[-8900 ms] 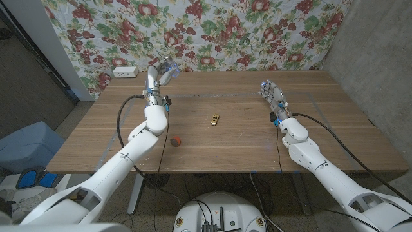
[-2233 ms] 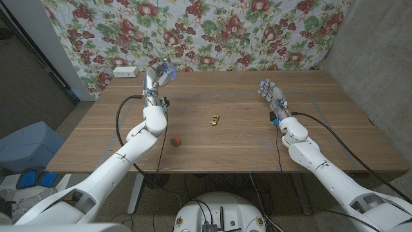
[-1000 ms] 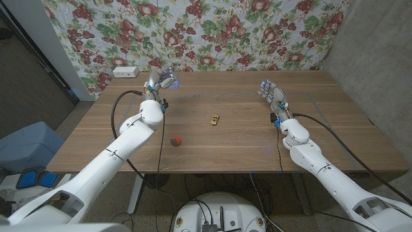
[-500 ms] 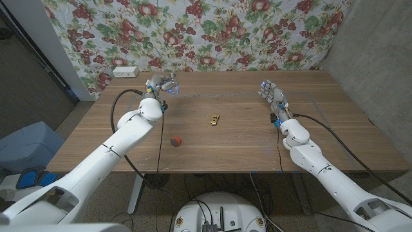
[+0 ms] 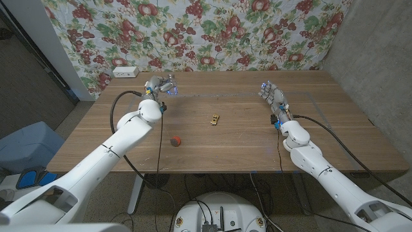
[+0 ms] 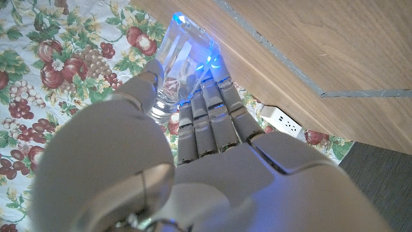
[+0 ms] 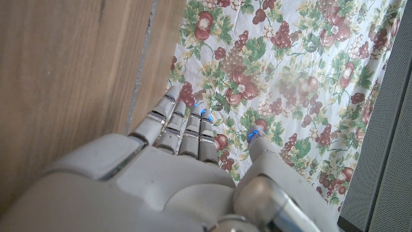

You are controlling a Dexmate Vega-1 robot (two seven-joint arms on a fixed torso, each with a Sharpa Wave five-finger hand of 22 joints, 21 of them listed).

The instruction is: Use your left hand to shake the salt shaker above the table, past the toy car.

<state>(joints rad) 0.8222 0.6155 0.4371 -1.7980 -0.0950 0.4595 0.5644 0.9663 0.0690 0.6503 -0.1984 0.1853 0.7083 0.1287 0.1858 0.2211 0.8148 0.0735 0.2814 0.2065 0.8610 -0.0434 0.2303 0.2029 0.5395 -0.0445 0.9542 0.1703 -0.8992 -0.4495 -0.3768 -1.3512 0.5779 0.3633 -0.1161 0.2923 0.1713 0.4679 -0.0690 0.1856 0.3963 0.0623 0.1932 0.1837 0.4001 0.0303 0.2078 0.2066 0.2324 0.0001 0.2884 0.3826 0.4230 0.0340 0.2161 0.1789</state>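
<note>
Salt shaker (image 5: 168, 84), a clear glass one lit blue, was gripped in the left hand (image 5: 159, 86) above the far left part of the wooden desk (image 5: 244, 138) in the head view, well beyond and left of the small yellow toy car (image 5: 214, 119). A small red ball (image 5: 174, 140) lay nearer the front edge. The right hand (image 5: 271, 95) stood at the far right, fingers apart, holding nothing, with bare wood between it and the car.

In the left wrist view, the shaker (image 6: 183, 67) showed faceted transparent walls, clamped between thumb and fingers (image 6: 209, 125), with the floral cloth (image 6: 45, 77) and a white power strip (image 6: 283, 121) behind.

In the right wrist view, the right hand (image 7: 187, 161) had straight, loosely spread fingers beside the desk's far edge.
</note>
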